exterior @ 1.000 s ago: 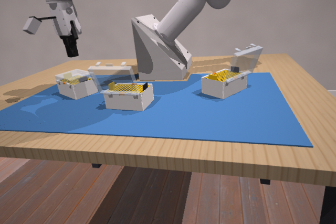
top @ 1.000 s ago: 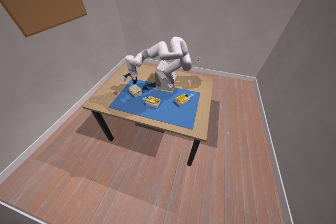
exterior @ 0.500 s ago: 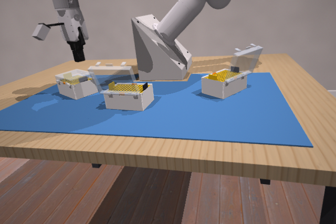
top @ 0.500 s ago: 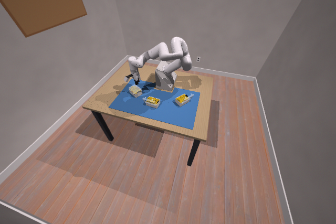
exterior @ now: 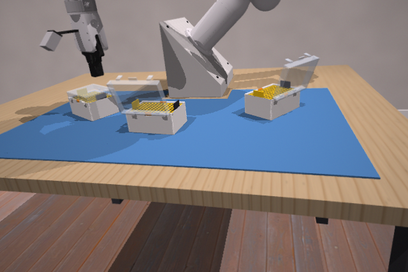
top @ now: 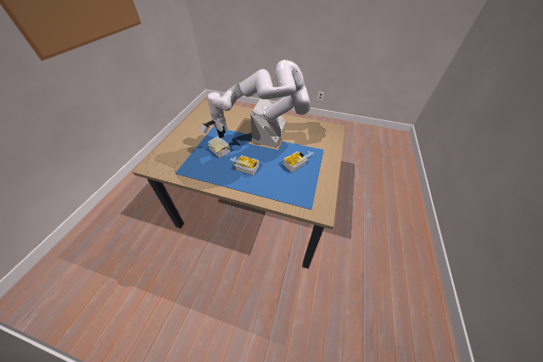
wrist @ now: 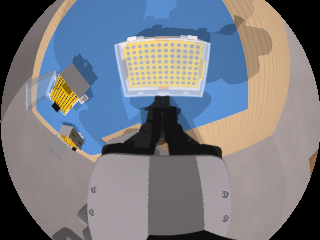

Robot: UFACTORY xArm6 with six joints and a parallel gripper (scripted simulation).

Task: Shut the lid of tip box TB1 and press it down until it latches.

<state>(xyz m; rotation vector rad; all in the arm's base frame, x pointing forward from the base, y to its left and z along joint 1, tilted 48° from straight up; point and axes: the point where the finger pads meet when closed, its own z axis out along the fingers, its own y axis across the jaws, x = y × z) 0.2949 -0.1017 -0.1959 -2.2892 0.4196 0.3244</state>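
1. Three tip boxes stand on the blue mat (exterior: 230,144). In the exterior view the middle box (exterior: 156,117) is nearest, at about 9 o'clock from the mat's middle, its clear lid (exterior: 134,89) standing open.
2. Right box (exterior: 273,100), at about 2 o'clock, has its lid (exterior: 301,68) up too.
3. Left box (exterior: 90,102), at about 10 o'clock, has its lid lying down over the yellow insert; no ID sticker is legible, so I cannot tell which is TB1.
4. Only the wrist view shows the gripper (wrist: 162,108) fully closed on nothing, just behind that box's (wrist: 162,67) rear edge.
5. Farthest back, the top view alone shows the bench (top: 327,200) whole, the arm base (top: 267,132) at 12 o'clock.
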